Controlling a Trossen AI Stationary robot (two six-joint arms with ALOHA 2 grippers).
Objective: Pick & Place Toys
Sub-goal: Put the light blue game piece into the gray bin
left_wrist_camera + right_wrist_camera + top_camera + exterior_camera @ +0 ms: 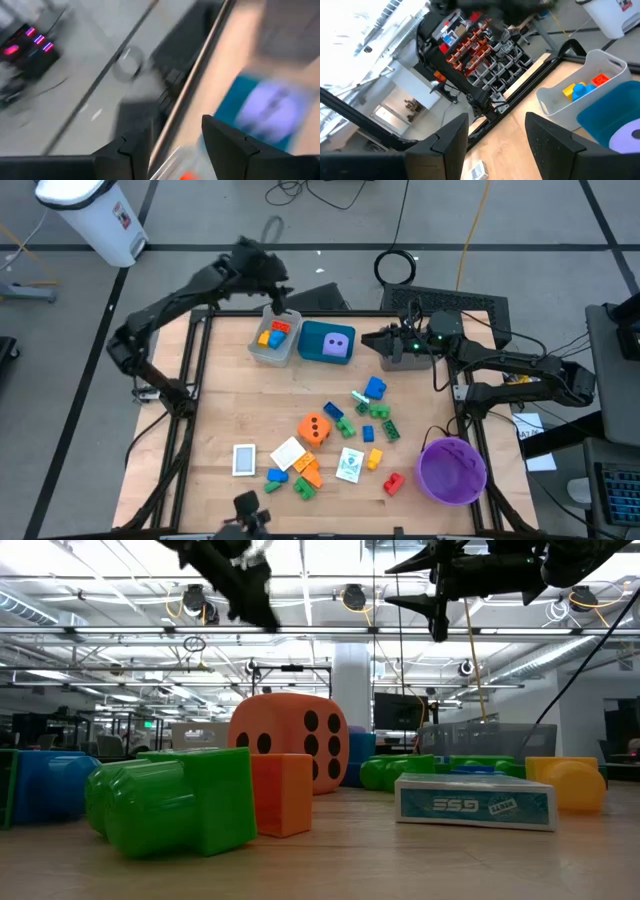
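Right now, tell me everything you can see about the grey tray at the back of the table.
The grey tray is a small open-topped bin of pale, plastic-looking material with rounded corners and upright walls. It stands at the table's far edge, left of centre, close against the teal tray that holds the purple die. Inside lie a few small bricks: red, blue and yellow. The left hand hovers at its back rim, fingers apart, empty.

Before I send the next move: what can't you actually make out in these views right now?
- Left wrist view: motion blur; the purple dotted die in the teal tray is only a smear.
- High view: the left hand covers part of the grey plastic tray.
- Low view: both trays are at least partly hidden behind the orange dotted die.
- White picture cards: pictures too small.
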